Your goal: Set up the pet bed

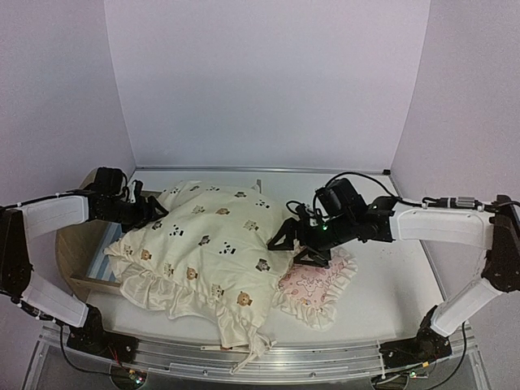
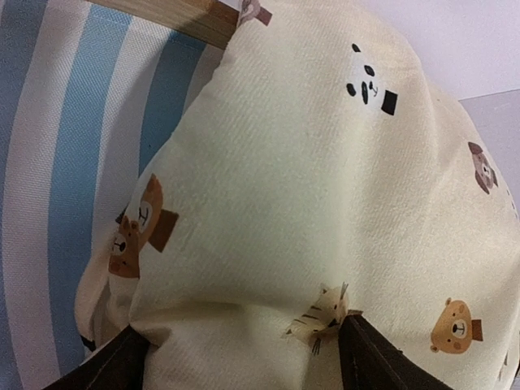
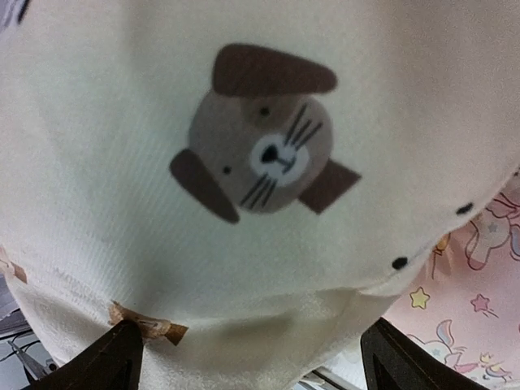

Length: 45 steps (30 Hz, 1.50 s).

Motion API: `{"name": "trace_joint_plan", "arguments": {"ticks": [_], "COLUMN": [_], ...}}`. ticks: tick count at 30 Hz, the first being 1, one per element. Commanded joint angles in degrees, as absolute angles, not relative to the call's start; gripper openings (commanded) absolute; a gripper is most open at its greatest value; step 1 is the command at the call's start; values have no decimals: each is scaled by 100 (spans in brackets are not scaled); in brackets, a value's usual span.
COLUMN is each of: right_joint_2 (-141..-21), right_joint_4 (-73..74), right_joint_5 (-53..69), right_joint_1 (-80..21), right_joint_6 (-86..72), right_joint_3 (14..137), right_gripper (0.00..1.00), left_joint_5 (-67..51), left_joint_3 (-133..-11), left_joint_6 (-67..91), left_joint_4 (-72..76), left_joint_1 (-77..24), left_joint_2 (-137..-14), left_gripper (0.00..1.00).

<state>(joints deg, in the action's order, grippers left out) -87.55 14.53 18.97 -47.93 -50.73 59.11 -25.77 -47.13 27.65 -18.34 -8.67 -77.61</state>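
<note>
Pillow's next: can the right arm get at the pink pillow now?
Probably, once freed: the right gripper hangs right at the pink pillow, mostly uncovered, but the cream cushion sits between its fingers.

The cushion (image 1: 203,244) is draped over the pet bed (image 1: 73,244), exposed only at the cushion's left; the pillow (image 1: 317,284) is laid on the counter (image 1: 390,276), touching the cushion's right edge.

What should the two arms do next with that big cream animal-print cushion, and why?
Probably close both grippers on the cream animal-print cushion. The left gripper and right gripper each straddle its edge with fingers wide apart, and it sits skewed, leaving the blue-and-white striped base of the light-wood pet bed partly bare and overlapping the pink ruffled pillow.
</note>
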Motion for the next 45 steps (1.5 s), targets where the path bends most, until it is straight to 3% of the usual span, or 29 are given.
{"name": "trace_joint_plan", "arguments": {"ticks": [1,3,8,12,14,22,31,38,45], "right_joint_2": [-9017,-9017,-9149,-9344,-9448,-10165,-11644,-12282,-12562], "right_joint_4": [917,897,826,887,1068,2545,3113,3164,3142], "right_joint_5": [2225,2160,2127,2145,2144,1792,2286,2493,2514], "right_joint_1": [-4832,-4830,-4831,-4830,-4832,-4826,-4830,-4833,-4885], "right_joint_6": [-5253,-5204,-5119,-4943,-4782,-3583,-3132,-3322,-3381], "right_joint_3": [5959,5977,6159,6614,6929,9164,11276,11665,11698], "right_gripper": [86,72,36,8,0,0,0,0,0], "left_joint_5": [-3131,-3188,-3311,-3077,-2874,-1919,-486,414,80], "left_joint_3": [-4516,-4507,-4549,-4919,-5238,-6691,-7431,-7689,-8165], "left_joint_6": [2929,2963,3134,3129,3065,2767,2584,2607,2576], "left_joint_4": [-1478,-1421,-1360,-1734,-2044,-3371,-4425,-5014,-5368], "left_joint_1": [-920,-961,-1015,-1040,-1045,-1042,-1033,-1034,-1029], "left_joint_2": [-7615,-7599,-7454,-7092,-6852,-6321,-5938,-5725,-5678], "left_gripper": [66,51,3,0,0,0,0,0,0]}}
